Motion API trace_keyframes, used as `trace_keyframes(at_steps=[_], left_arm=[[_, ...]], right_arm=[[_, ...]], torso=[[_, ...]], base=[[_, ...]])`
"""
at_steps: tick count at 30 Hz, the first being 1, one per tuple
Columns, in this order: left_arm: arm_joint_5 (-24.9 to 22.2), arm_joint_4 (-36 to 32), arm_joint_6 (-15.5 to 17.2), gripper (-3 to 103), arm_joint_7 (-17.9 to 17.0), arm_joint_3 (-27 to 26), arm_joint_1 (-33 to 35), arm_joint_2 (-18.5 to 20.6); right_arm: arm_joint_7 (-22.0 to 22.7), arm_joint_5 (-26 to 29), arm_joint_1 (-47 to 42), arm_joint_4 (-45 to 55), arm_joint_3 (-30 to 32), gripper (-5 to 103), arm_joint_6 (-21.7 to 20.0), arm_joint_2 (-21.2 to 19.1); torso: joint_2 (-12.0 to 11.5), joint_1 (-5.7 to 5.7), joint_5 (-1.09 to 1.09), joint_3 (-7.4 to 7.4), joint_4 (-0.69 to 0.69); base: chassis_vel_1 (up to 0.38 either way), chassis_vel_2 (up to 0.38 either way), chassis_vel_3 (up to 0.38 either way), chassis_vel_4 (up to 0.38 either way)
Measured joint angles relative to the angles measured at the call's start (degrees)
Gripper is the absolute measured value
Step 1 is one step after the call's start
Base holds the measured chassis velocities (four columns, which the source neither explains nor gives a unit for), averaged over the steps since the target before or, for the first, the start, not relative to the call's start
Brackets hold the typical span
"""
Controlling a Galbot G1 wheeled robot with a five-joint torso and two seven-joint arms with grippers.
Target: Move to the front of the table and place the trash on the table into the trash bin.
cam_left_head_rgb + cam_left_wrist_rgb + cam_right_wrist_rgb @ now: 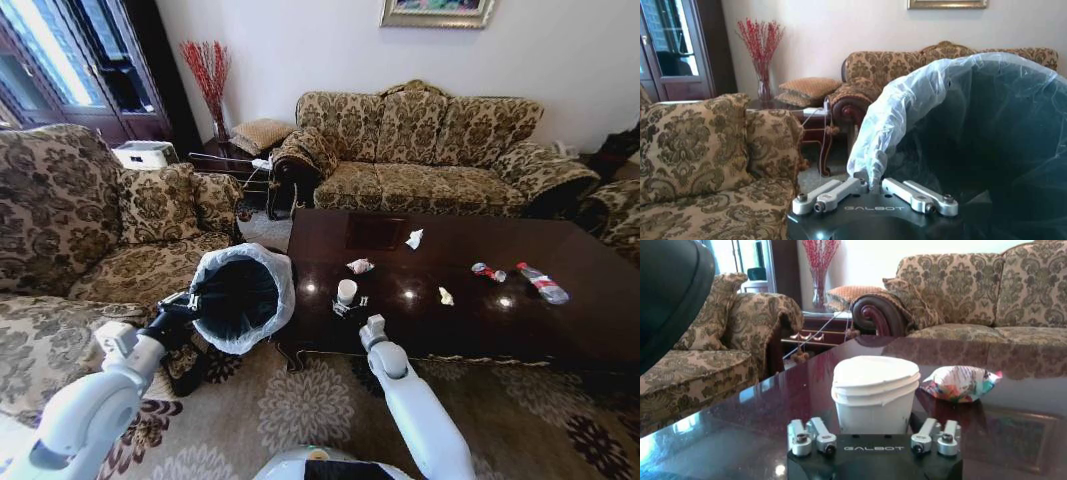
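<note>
- Right gripper (873,437) was spread wide around the base of the white paper cup (875,394), fingers (805,436) either side; couldn't tell if they touched it.
- Cup stood upright near the front edge of the table (560,330).
- Right wrist view caught a pinkish crumpled wrapper (960,383) just behind the cup.
- Left gripper (875,192) was pinched on the bagged rim of the trash bin (240,296), tipped mouth-toward-camera beside the table's left end.
- Head view had the bottle (543,284) lying flat, far right.
</note>
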Motion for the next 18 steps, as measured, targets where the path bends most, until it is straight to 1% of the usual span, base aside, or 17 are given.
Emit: trace_keyframes(at_steps=[1, 4, 5, 6, 8, 10, 11, 13, 15, 16, 18], left_arm=[[0.0, 0.0, 0.0, 0, 0.0, 0.0, 0.0, 0.0], [0.0, 0.0, 0.0, 0, 0.0, 0.0, 0.1, 0.5], [0.0, 0.0, 0.0, 0, 0.0, 0.0, 0.1, 0.5], [0.0, 0.0, 0.0, 0, 0.0, 0.1, 0.2, 0.8], [0.0, 0.0, 0.0, 0, 0.0, 0.1, 0.2, 1.0], [-0.1, 0.0, 0.1, 0, -0.1, 0.0, 0.5, 1.4], [-0.2, 0.0, 0.3, 0, -0.1, -0.2, 0.7, 1.9], [-0.4, 0.0, 0.4, 0, -0.2, -0.3, 0.9, 2.2], [-1.9, 0.0, 2.0, 0, -1.0, -1.1, 1.3, 3.8], [-1.9, 0.0, 2.0, 0, -1.0, -1.1, 1.3, 3.8], [-5.1, -0.1, 4.8, 0, -2.3, -2.7, 2.0, 6.6]], right_arm=[[0.0, 0.0, 0.0, 0.0, 0.0, 74, 0.0, 0.0], [-0.1, 0.0, -0.4, 0.4, 0.1, 57, 0.0, -0.3], [-0.1, 0.0, -0.4, 0.4, 0.1, 57, 0.0, -0.3], [-0.1, 0.0, -0.5, 0.5, 0.2, 52, 0.1, -0.4], [-0.1, 0.0, -0.6, 0.7, 0.3, 52, 0.1, -0.4], [-0.1, 0.0, -1.2, 1.4, 0.5, 41, 0.2, -0.6], [-0.1, 0.1, -1.7, 2.1, 0.8, 30, 0.2, -0.6], [-0.1, 0.2, -2.1, 2.7, 1.0, 30, 0.3, -0.7], [-0.2, 0.6, -3.7, 5.5, 1.8, 24, 0.5, -1.0], [-0.2, 0.6, -3.7, 5.5, 1.8, 24, 0.5, -1.0], [-0.1, 1.0, -5.8, 9.7, 3.1, 17, 0.8, -1.5]], torso=[[0.0, 0.00, 0.00, 0.00, 0.00], [0.0, 0.00, 0.00, 0.00, 0.00], [0.0, 0.00, 0.00, 0.00, 0.00], [0.0, 0.00, 0.00, 0.00, 0.00], [0.0, 0.00, 0.00, 0.00, 0.00], [0.0, 0.00, 0.00, 0.00, 0.00], [0.0, 0.00, 0.00, 0.00, 0.00], [0.0, 0.00, 0.00, 0.00, 0.00], [0.0, 0.00, 0.00, 0.00, 0.01], [0.0, 0.00, 0.00, 0.00, 0.01], [0.0, 0.00, 0.00, 0.00, 0.00]], base=[[0.000, 0.000, 0.000, 0.000], [0.000, 0.000, 0.000, 0.000], [0.000, 0.000, 0.000, 0.000], [0.000, 0.000, 0.000, 0.000], [0.000, 0.000, 0.000, 0.000], [0.000, 0.000, 0.000, 0.000], [0.000, 0.000, 0.000, 0.000], [0.000, 0.000, 0.000, 0.000], [0.000, 0.000, 0.000, 0.000], [0.000, 0.000, 0.000, 0.000], [0.000, 0.000, 0.000, 0.000]])
